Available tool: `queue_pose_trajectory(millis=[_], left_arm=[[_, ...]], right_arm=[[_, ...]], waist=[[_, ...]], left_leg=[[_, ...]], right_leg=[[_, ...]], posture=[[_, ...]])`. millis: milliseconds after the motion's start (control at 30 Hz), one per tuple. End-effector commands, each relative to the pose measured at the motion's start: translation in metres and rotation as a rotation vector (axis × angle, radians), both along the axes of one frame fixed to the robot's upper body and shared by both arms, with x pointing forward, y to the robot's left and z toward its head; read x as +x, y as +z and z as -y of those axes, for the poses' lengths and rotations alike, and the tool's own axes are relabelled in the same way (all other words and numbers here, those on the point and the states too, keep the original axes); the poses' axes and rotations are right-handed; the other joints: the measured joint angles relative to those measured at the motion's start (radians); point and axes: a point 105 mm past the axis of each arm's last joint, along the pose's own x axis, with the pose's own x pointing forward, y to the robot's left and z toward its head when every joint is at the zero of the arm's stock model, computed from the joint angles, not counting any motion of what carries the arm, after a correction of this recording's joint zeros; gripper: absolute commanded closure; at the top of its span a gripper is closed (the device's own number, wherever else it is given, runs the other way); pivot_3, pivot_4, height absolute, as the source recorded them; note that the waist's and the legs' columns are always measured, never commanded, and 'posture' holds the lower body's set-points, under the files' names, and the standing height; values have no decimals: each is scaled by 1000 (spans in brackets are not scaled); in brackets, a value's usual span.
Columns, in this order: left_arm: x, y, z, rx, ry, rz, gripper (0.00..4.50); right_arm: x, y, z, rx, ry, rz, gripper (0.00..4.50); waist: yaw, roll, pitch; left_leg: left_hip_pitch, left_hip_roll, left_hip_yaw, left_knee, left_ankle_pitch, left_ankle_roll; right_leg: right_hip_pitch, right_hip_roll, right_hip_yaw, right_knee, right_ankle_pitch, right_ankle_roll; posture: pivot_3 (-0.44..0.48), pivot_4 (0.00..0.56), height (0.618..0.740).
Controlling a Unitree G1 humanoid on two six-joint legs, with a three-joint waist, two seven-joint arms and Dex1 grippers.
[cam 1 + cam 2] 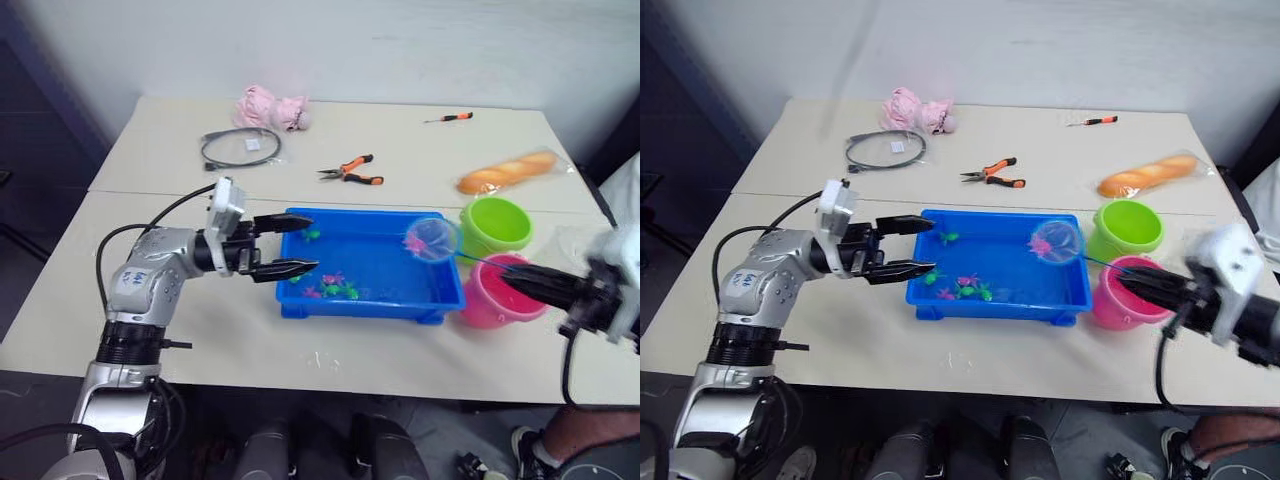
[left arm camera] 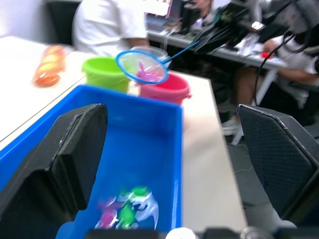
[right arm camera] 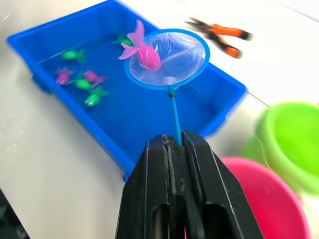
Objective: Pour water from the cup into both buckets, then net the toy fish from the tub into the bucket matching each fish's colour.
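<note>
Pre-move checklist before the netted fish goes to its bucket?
1. Fish in net: ok. A pink fish lies in the net.
2. Grip: ok. The right gripper is shut on the net's handle.
3. Target: ok. The pink bucket is upright, beside the tub.
4. Wrong-bucket risk: ok for now. The net hangs over the tub's corner by the green bucket, not over it.
5. Left gripper: ok. Open at the tub's left end, apart from the net.
6. Water in buckets: cannot tell.
</note>
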Motion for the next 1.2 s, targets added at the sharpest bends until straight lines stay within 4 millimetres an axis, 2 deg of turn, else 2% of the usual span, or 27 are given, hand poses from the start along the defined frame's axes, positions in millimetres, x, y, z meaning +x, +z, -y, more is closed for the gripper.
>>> queue_pose_trajectory(millis=[33,167,267,367,500,633,733,833,1033,1200], left_arm=[[-8,-1,21,16,-79,8,42],[-13,-1,33,-3,-139,7,42],[-12,0,39,-8,-153,18,42],[-8,0,44,-9,-145,29,42],[-7,0,49,-8,-140,31,42],[-6,-2,48,5,-126,42,42],[0,-4,41,28,-93,55,42],[3,-4,35,42,-78,62,42],[4,-2,31,46,-66,65,42],[3,0,30,42,-62,67,42]], right_arm=[[-26,14,20,-28,-134,72,4500],[-43,10,38,-63,-262,94,4500],[-50,3,53,-174,-363,119,4500],[-51,-7,64,-275,-417,139,4500],[-42,-14,72,-424,-446,218,4500],[-36,-26,65,-564,-396,284,4500],[-33,-26,71,-704,-431,359,4500],[-32,-32,69,-886,-395,435,4500],[-30,-40,63,-1072,-357,545,4500],[-26,-56,59,-1163,-290,551,4500]], waist=[[1,0,0],[-11,0,0],[-17,1,0],[-15,1,-1],[-15,1,-1],[-14,1,-1],[-14,1,-1],[-15,1,-1],[-15,1,-1],[-17,1,-1]], left_leg=[[0,0,1,0,0,0],[0,-1,1,0,1,2],[3,-1,3,-1,0,1],[5,-1,5,-2,0,1],[8,-1,8,-2,0,1],[8,-1,8,-2,0,1],[8,-1,9,-2,0,1],[9,-1,11,-2,0,1],[10,-1,12,-2,0,0],[10,0,12,-2,0,0]], right_leg=[[0,1,0,0,0,0],[1,0,2,-4,2,3],[1,1,5,-4,2,3],[1,1,6,-4,2,3],[2,1,9,-4,2,3],[2,1,10,-4,2,3],[2,1,11,-4,2,3],[2,1,13,-3,2,3],[1,1,15,-3,1,2],[1,1,15,-3,1,2]], posture=[[0,150,740],[0,150,740],[0,150,740],[0,150,740],[0,150,740],[0,150,740],[0,150,740],[0,150,740],[0,150,740],[0,150,740]])
